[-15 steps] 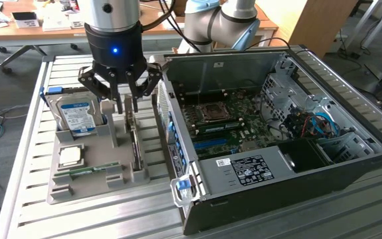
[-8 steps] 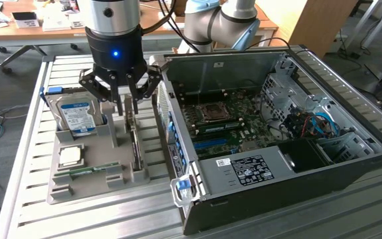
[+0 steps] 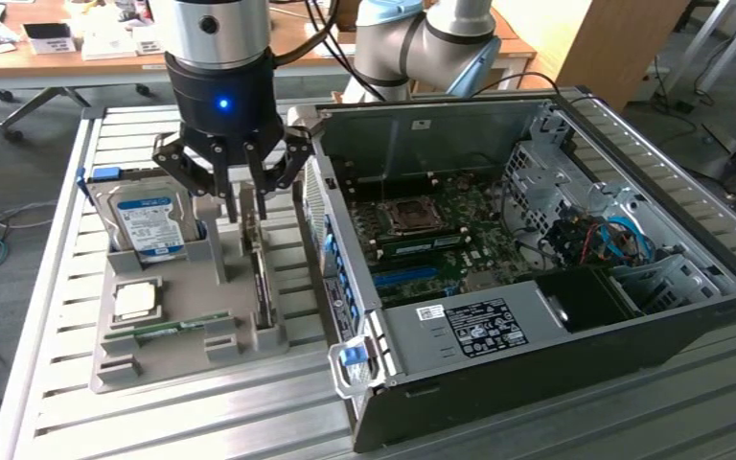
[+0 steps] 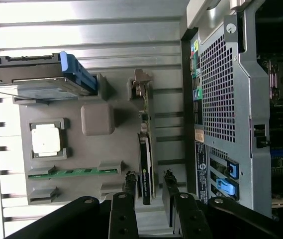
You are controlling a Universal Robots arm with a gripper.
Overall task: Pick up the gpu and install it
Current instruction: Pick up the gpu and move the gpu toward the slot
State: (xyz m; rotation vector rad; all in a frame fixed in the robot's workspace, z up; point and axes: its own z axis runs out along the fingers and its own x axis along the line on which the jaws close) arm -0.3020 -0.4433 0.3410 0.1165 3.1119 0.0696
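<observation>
Your claw (image 3: 242,203) hangs spread over the grey moulded parts holder (image 3: 170,345) on the slatted aluminium desk (image 3: 215,426). Its 2 fingers (image 4: 129,185) stand either side of the thin dark rectangular gpu card (image 4: 145,167) without touching it, so nothing is pinched yet. The gpu stands on its long edge in a narrow slot of the holder, which leaves both flat faces free for a side-on grip, on the side nearest the open black computer case (image 3: 535,383). That case lies on its side with the green motherboard (image 3: 458,230) facing up, I judge so a card can be lowered straight in.
</observation>
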